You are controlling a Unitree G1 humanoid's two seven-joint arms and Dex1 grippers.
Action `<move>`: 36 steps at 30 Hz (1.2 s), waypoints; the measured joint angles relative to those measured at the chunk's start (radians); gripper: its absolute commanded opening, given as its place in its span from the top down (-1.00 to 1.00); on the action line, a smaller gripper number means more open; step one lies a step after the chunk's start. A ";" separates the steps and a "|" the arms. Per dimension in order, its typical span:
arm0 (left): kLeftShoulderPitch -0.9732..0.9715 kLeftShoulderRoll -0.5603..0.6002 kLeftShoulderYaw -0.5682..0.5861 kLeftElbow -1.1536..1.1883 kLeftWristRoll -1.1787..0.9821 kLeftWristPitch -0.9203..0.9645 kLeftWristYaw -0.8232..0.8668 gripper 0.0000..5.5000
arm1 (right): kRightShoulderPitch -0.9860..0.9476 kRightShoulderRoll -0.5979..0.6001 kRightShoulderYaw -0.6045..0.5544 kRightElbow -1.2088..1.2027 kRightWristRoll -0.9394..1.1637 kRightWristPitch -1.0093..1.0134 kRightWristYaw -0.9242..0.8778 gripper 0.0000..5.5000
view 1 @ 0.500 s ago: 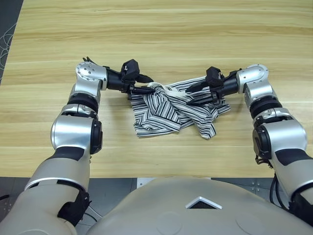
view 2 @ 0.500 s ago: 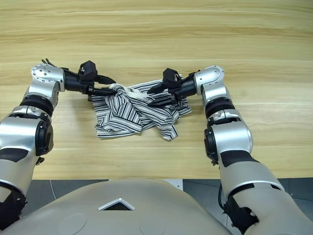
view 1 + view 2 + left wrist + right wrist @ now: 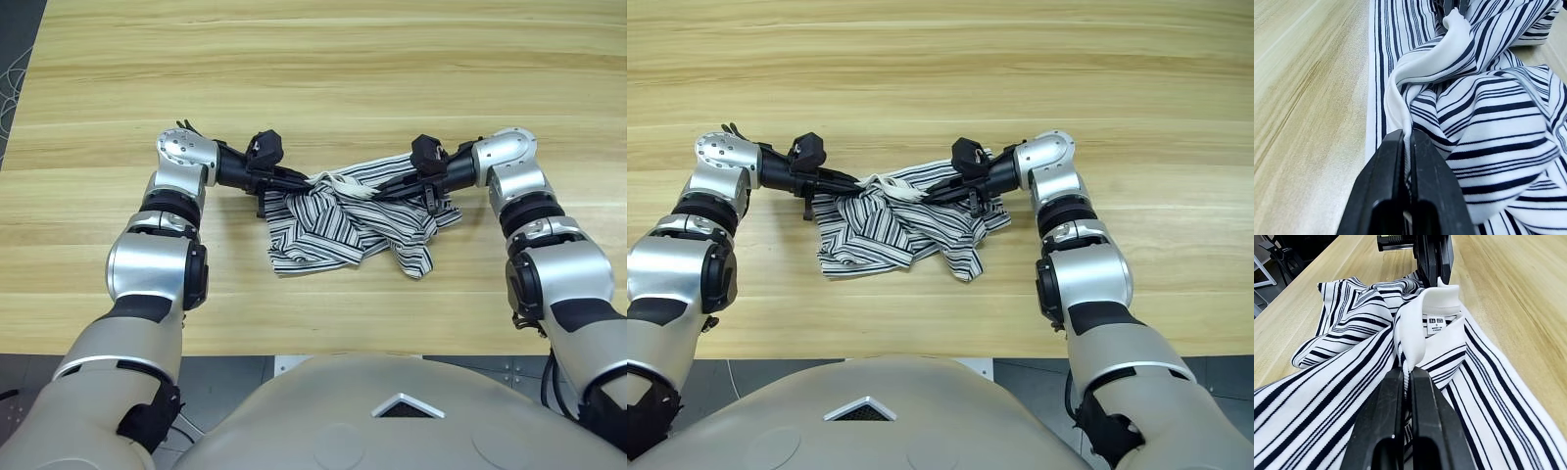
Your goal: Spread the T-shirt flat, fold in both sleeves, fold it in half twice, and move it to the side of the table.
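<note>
T-shirt (image 3: 343,220): soft knit cloth, white with thin dark stripes set in groups. It lies crumpled in a loose heap on the table (image 3: 294,59), about midway across and nearer the robot's edge than the far one. The stripes run in different directions where the folds cross. One corner trails out toward the near edge on the right side of the heap.

The plain white ribbed collar (image 3: 1442,297) stands up at the far side of the heap. A small white label (image 3: 1434,324) is sewn inside it, and its print is too small to read.

The left gripper (image 3: 1410,142) comes in low from the left, its two black fingers clenched on a white fold at the far side of the heap. The right gripper (image 3: 1405,373) comes in from the right, its fingers pinched tight on the collar. The two grippers point at each other, near but apart, with the collar between them.

The table is smooth, light wood, with long grain lines running from left to right.
</note>
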 measured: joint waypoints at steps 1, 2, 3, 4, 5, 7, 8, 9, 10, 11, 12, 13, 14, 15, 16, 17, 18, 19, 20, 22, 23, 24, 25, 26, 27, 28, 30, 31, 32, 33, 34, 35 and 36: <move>0.000 0.000 0.000 0.000 0.000 0.000 0.000 0.96 | 0.000 0.000 0.000 -0.001 0.000 0.000 -0.001 0.96; 0.000 0.000 0.001 0.000 0.000 0.000 0.000 0.96 | 0.001 0.000 0.000 -0.002 0.000 0.000 -0.001 0.96; 0.000 0.000 0.002 0.000 -0.001 0.000 -0.001 0.96 | 0.001 0.000 0.000 -0.006 0.000 0.000 -0.001 0.96; 0.000 0.000 0.004 0.000 -0.003 0.000 -0.003 0.96 | 0.001 0.000 0.000 -0.007 0.001 0.000 -0.001 0.96; 0.000 0.000 0.013 -0.001 -0.013 0.000 -0.010 0.96 | 0.001 0.000 0.000 -0.009 0.006 0.000 -0.001 0.96; -0.002 -0.004 0.048 -0.004 -0.056 0.006 -0.033 0.96 | 0.003 -0.002 -0.006 -0.023 0.022 -0.002 0.006 0.96; -0.011 -0.003 0.072 -0.006 -0.085 0.010 -0.042 0.96 | 0.000 -0.011 -0.024 -0.036 0.044 -0.004 0.013 0.96; -0.026 -0.001 0.092 -0.010 -0.103 0.011 -0.045 0.96 | -0.010 -0.028 -0.043 -0.044 0.062 -0.004 0.014 0.96; -0.049 0.004 0.106 -0.018 -0.120 0.005 -0.045 0.96 | -0.033 -0.052 -0.061 -0.052 0.080 -0.004 0.014 0.96; -0.074 0.011 0.121 -0.027 -0.125 -0.015 -0.025 0.96 | -0.062 -0.078 -0.080 -0.062 0.093 -0.004 0.006 0.96; -0.099 0.022 0.128 -0.037 -0.127 -0.032 0.006 0.96 | -0.096 -0.103 -0.093 -0.074 0.099 -0.004 -0.003 0.96; -0.123 0.032 0.131 -0.040 -0.126 -0.052 0.050 0.96 | -0.123 -0.121 -0.107 -0.079 0.109 -0.004 -0.018 0.96; -0.154 0.043 0.132 -0.041 -0.122 -0.062 0.090 0.96 | -0.149 -0.133 -0.117 -0.084 0.117 -0.004 -0.034 0.96; -0.176 0.049 0.131 -0.041 -0.115 -0.072 0.120 0.96 | -0.166 -0.140 -0.120 -0.084 0.116 -0.007 -0.050 0.96; -0.208 0.057 0.129 -0.041 -0.103 -0.083 0.159 0.96 | -0.194 -0.149 -0.121 -0.077 0.114 -0.013 -0.077 0.96; -0.243 0.066 0.123 -0.041 -0.085 -0.093 0.192 0.96 | -0.224 -0.159 -0.120 -0.070 0.104 -0.025 -0.107 0.96; -0.264 0.071 0.116 -0.041 -0.068 -0.102 0.223 0.96 | -0.243 -0.165 -0.117 -0.061 0.090 -0.034 -0.134 0.96; -0.296 0.077 0.097 -0.041 -0.042 -0.123 0.270 0.96 | -0.273 -0.172 -0.108 -0.047 0.068 -0.043 -0.173 0.96; -0.317 0.079 0.079 -0.041 -0.009 -0.135 0.324 0.96 | -0.293 -0.178 -0.096 -0.034 0.045 -0.059 -0.213 0.96; -0.342 0.083 0.017 -0.036 0.080 -0.142 0.478 0.96 | -0.316 -0.179 -0.067 -0.004 -0.011 -0.077 -0.316 0.96; -0.361 0.081 -0.033 -0.029 0.154 -0.135 0.596 0.96 | -0.329 -0.176 -0.043 0.019 -0.051 -0.079 -0.396 0.96; -0.378 0.079 -0.080 -0.022 0.220 -0.126 0.702 0.96 | -0.339 -0.169 -0.022 0.039 -0.086 -0.080 -0.468 0.96; -0.396 0.072 -0.131 -0.012 0.287 -0.111 0.808 0.96 | -0.348 -0.157 0.003 0.061 -0.123 -0.080 -0.547 0.96; -0.414 0.059 -0.190 -0.003 0.362 -0.085 0.914 0.96 | -0.361 -0.140 0.035 0.085 -0.170 -0.076 -0.638 0.96; -0.434 0.046 -0.244 0.008 0.431 -0.050 1.016 0.96 | -0.382 -0.124 0.071 0.111 -0.225 -0.061 -0.744 0.96; -0.458 0.028 -0.288 0.022 0.488 -0.005 1.113 0.96 | -0.412 -0.105 0.107 0.135 -0.279 -0.032 -0.862 0.96; -0.501 -0.006 -0.311 0.039 0.526 0.067 1.240 0.96 | -0.474 -0.077 0.150 0.170 -0.354 0.022 -1.062 0.96; -0.529 -0.024 -0.310 0.050 0.533 0.106 1.305 0.96 | -0.511 -0.065 0.163 0.186 -0.388 0.054 -1.173 0.96; -0.546 -0.033 -0.303 0.056 0.533 0.123 1.341 0.96 | -0.536 -0.061 0.167 0.193 -0.406 0.066 -1.236 0.96; -0.577 -0.044 -0.284 0.062 0.527 0.153 1.402 0.96 | -0.583 -0.060 0.172 0.205 -0.433 0.080 -1.345 0.96; -0.612 -0.047 -0.260 0.067 0.516 0.170 1.446 0.96 | -0.630 -0.060 0.171 0.209 -0.444 0.087 -1.418 0.96; -0.634 -0.047 -0.243 0.067 0.505 0.178 1.464 0.96 | -0.659 -0.060 0.167 0.210 -0.453 0.086 -1.456 0.96; -0.646 -0.046 -0.232 0.067 0.500 0.181 1.466 0.96 | -0.676 -0.061 0.161 0.210 -0.453 0.085 -1.473 0.96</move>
